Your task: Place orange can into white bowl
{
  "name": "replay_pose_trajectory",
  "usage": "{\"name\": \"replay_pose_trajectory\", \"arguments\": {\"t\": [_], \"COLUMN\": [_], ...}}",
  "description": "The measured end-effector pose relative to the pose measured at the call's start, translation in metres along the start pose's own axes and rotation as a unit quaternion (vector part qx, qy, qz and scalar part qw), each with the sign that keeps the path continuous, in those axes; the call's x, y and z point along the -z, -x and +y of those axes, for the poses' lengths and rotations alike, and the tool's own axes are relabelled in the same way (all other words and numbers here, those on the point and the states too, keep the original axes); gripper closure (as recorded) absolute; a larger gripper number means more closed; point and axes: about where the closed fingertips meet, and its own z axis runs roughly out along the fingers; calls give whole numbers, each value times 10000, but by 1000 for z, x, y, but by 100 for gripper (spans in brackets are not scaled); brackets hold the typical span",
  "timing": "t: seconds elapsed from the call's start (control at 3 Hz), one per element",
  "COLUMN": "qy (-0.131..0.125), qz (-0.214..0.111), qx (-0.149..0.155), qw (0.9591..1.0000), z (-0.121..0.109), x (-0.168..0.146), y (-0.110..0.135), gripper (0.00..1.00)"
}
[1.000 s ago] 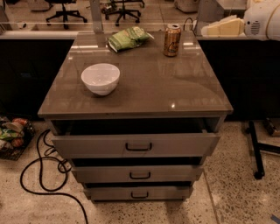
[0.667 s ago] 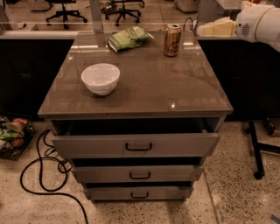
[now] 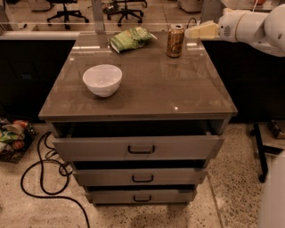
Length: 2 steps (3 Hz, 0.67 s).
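The orange can [image 3: 175,40] stands upright near the back right of the brown cabinet top [image 3: 156,84]. The white bowl [image 3: 102,79] sits empty on the left side of the top, well apart from the can. My gripper [image 3: 195,32] comes in from the right at the end of the white arm [image 3: 254,24], its pale tip just right of the can's upper part and close to it. I cannot tell whether it touches the can.
A green crinkly snack bag [image 3: 131,38] lies at the back of the top, left of the can. The top drawer [image 3: 138,144] stands slightly open. Black cables [image 3: 44,178] trail on the floor at the left. Office chairs [image 3: 67,11] stand behind.
The arm has moved left, bringing the gripper from the right edge of the view toward the can. The can, bowl and bag have not moved.
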Motion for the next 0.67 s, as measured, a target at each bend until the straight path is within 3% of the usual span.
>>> {"name": "replay_pose_trajectory", "arguments": {"t": [0.67], "qy": [536], "qz": [-54], "qx": [-322], "qw": [9980], "z": [23], "x": [-71], "y": [-17], "gripper": [0]}}
